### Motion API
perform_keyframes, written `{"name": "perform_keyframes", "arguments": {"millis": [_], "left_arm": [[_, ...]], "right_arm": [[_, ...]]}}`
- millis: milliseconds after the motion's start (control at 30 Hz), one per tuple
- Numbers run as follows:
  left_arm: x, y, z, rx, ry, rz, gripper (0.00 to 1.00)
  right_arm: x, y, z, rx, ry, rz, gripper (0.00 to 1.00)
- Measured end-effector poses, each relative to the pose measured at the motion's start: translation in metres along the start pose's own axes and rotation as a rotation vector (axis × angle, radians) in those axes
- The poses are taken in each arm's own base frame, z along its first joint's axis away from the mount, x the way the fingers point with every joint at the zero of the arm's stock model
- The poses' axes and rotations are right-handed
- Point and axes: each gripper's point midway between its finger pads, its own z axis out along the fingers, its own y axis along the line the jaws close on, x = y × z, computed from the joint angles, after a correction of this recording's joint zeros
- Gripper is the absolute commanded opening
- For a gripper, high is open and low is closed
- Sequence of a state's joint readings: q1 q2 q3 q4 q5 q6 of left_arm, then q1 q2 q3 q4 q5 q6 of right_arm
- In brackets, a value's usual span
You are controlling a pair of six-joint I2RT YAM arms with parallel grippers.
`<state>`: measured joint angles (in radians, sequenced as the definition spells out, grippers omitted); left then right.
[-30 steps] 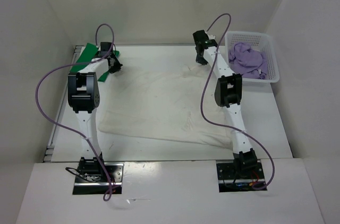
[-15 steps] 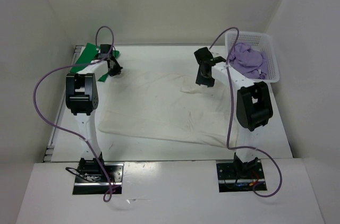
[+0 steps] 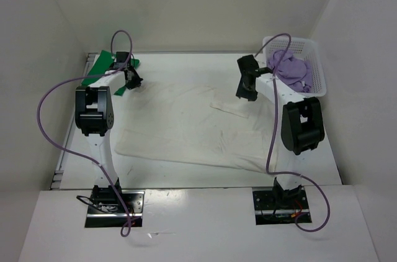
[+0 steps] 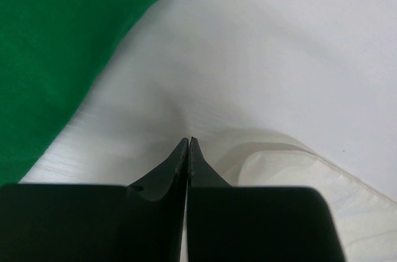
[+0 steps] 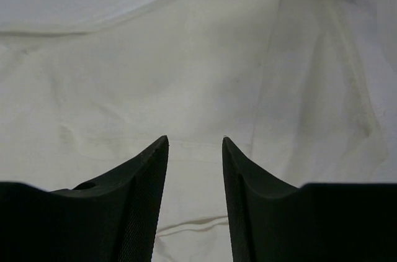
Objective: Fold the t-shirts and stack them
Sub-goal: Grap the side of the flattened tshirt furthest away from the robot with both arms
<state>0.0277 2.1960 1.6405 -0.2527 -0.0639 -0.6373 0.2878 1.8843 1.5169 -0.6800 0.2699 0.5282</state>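
Your table point(image 3: 186, 63) carries the white-cream shirt point(image 3: 186, 128), spread out beneath both sets of jaws. The white lattice basket point(image 3: 319, 76) sits to the right of your right jaws, with the purple shirt point(image 3: 286, 69) bunched inside it. The green shirt point(image 3: 99, 66) lies just beyond and left of your left jaws. Your left gripper point(image 4: 189, 140) is clenched on the white-cream shirt's far left corner, and cloth tents up to its tips. Your right gripper point(image 5: 194, 141) hangs released over the shirt's far right part, with nothing between its jaws.

Spread shirt point(image 3: 186, 128) on table point(image 3: 186, 66), centre — crumpled shirt point(image 3: 286, 68) in basket point(image 3: 317, 69) far right, third shirt point(image 3: 99, 66) far left.
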Motion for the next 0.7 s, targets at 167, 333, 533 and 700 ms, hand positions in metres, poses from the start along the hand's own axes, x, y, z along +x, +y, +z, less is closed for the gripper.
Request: {"name": "perform_keyframes", "arguments": {"millis": [167,333,533,700], "left_arm": [[0.0,0.0,0.0,0.005,0.003,-0.006,0.0],[-0.002,0.005,0.0,0.001,0.003,-0.016,0.0],[0.0,0.008,0.002,0.003,0.012,-0.038,0.0],[0.005,0.01,0.003,0.003,0.021,-0.041,0.0]], "right_arm": [[0.07,-0.041,0.013,0.056,0.147,0.032,0.33],[0.105,-0.055,0.023,0.042,0.251,0.115,0.33],[0.08,-0.046,0.028,-0.035,0.183,0.239,0.34],[0.08,-0.048,0.032,-0.059,0.175,0.285,0.34]]}}
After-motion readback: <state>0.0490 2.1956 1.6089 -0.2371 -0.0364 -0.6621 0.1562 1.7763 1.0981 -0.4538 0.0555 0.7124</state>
